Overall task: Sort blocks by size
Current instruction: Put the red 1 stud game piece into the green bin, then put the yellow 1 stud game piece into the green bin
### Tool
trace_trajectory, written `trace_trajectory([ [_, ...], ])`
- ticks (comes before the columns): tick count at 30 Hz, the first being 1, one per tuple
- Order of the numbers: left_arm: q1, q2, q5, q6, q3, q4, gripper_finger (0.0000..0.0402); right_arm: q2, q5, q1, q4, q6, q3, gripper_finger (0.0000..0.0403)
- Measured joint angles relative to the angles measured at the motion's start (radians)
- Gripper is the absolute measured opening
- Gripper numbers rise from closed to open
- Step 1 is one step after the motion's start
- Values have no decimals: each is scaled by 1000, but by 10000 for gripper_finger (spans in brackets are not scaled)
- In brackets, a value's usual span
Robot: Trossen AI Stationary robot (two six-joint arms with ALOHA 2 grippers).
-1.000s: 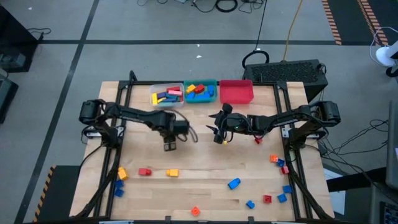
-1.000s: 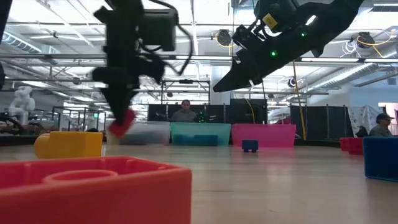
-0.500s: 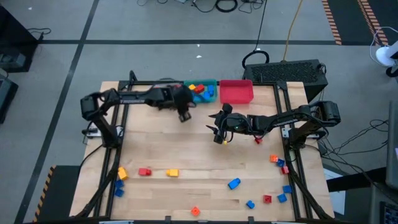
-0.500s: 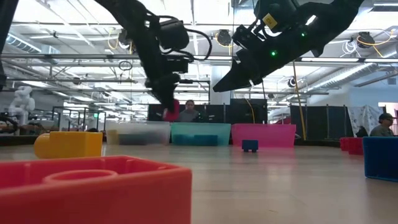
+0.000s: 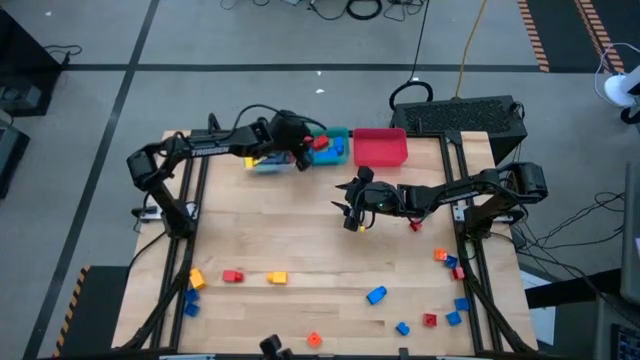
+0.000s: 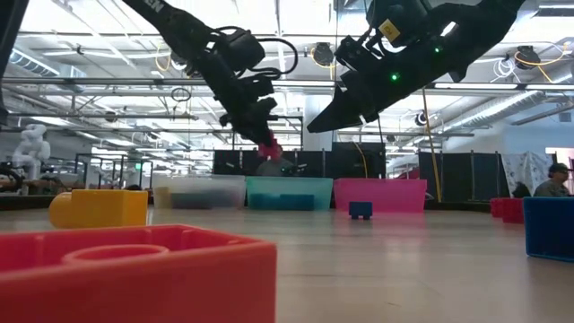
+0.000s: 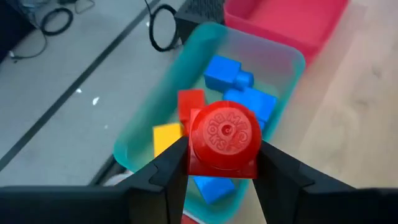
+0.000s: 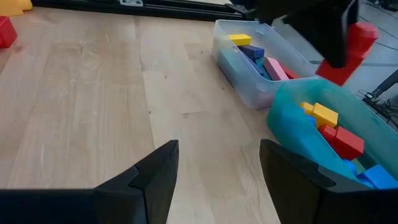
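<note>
My left gripper point(image 5: 301, 158) is shut on a small red brick point(image 7: 224, 140), held over the teal bin point(image 5: 338, 148) at the table's far edge. The brick also shows in the low view point(image 6: 270, 148) and the right wrist view point(image 8: 349, 53). The teal bin holds blue, red and yellow bricks point(image 7: 239, 93). The clear bin point(image 5: 265, 161) beside it holds long bars point(image 8: 264, 62). My right gripper point(image 5: 349, 211) hangs open and empty above the middle of the table point(image 8: 217, 177). My left gripper pinches the red brick by two opposite sides point(image 7: 194, 155) between its two fingers, only at their free ends. The fingers point(image 6: 254, 121) slant down toward the right. The brick is lifted clear above the teal bin, its round stud facing the wrist camera.
A red bin point(image 5: 380, 147) stands right of the teal one. Loose blocks lie near the front: orange point(image 5: 196, 279), red point(image 5: 233, 276), yellow point(image 5: 277, 277), blue point(image 5: 376, 295), and several at the right front point(image 5: 450, 300). Bare wood lies between the bins and these blocks.
My left gripper has risen and gone from the table's left middle toward the far edge, carrying the red brick clear of the table, and now stands over the teal bin. It has stayed shut on the brick.
</note>
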Motion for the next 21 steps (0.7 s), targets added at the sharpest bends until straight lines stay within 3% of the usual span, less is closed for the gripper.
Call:
trace_trajectory([
  [4,6,21,-5,0,0,36,171,0,0,0,0,0,0,210],
  [13,6,78,-16,-6,0,55,249,0,0,0,-2,3,0,210],
  [21,-13,-11,-27,-6,0,4,255,0,0,0,-16,3,0,210],
])
